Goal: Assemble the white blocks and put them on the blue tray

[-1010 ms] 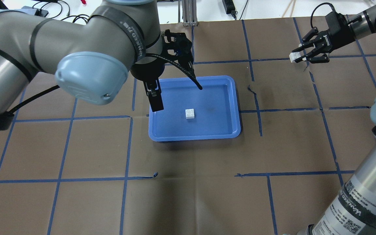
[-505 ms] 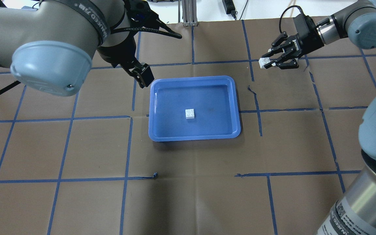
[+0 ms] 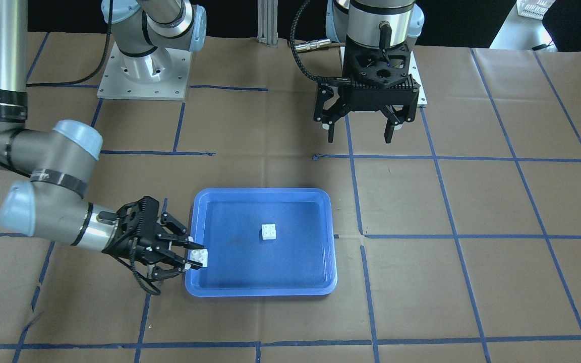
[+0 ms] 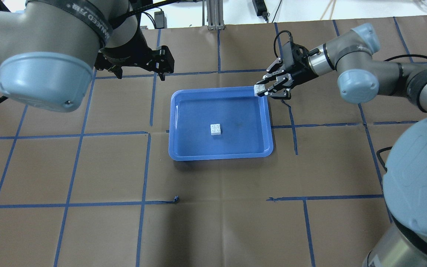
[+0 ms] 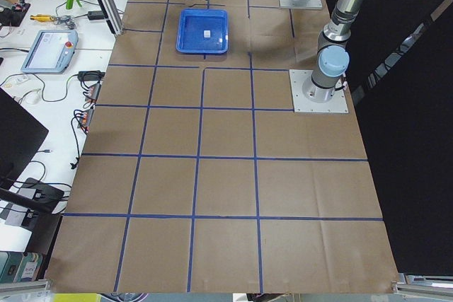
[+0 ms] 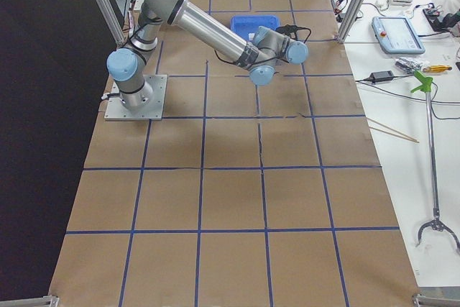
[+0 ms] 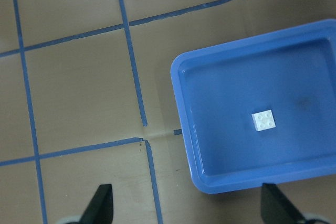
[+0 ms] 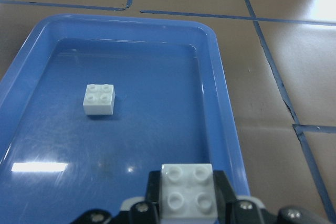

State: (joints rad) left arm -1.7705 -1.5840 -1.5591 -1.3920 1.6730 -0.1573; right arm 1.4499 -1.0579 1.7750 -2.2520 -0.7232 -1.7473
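Note:
The blue tray (image 4: 221,157) lies mid-table, also in the front view (image 3: 260,291). One white block (image 4: 215,129) sits studs-up near its middle, also in the front view (image 3: 269,232), the left wrist view (image 7: 263,120) and the right wrist view (image 8: 99,98). My right gripper (image 4: 262,90) is shut on the second white block (image 4: 259,89), held studs-up over the tray's far right corner (image 3: 200,256) (image 8: 188,190). My left gripper (image 3: 359,135) is open and empty, high above the table off the tray's left side; its fingertips (image 7: 101,203) frame the tray rim (image 7: 181,108).
Brown paper with a blue tape grid covers the table. The two arm bases (image 3: 144,70) and an aluminium post (image 3: 269,22) stand on the robot's side. Benches with a pendant (image 6: 399,34) and tools run along the far edge.
My right gripper has carried its white block leftward from the far right to the tray's far right corner. My left gripper has pulled away from over the tray, to the left.

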